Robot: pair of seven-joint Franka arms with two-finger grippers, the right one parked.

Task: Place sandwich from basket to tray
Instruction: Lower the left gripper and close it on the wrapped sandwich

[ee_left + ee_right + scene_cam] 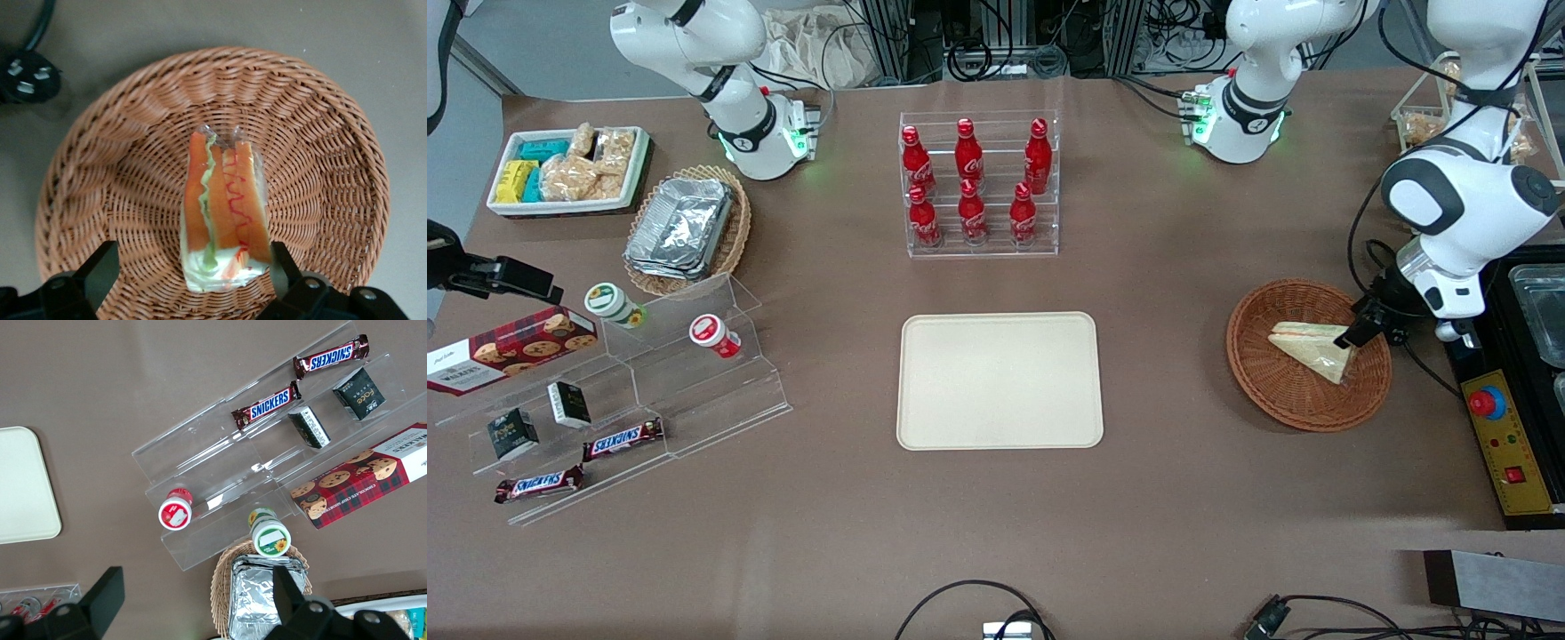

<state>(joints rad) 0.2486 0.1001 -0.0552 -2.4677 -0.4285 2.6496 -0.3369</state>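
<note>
The sandwich [1312,348], a wrapped wedge with orange and green filling, lies in the reddish-brown wicker basket [1258,382] toward the working arm's end of the table. My left gripper [1360,331] hangs low over the basket, at the sandwich's wide end. In the left wrist view the gripper [192,270] is open: the sandwich [223,213] sits between the two dark fingers [100,267], close to one of them and well apart from the other. The basket [120,147] fills that view. The cream tray [999,380] lies flat at the table's middle, with nothing on it.
A clear rack of red cola bottles [978,187] stands farther from the front camera than the tray. Toward the parked arm's end are an acrylic stand with snacks [623,418], a pale basket of foil containers [685,227] and a white snack bin [569,169]. A black control box [1507,444] lies beside the basket.
</note>
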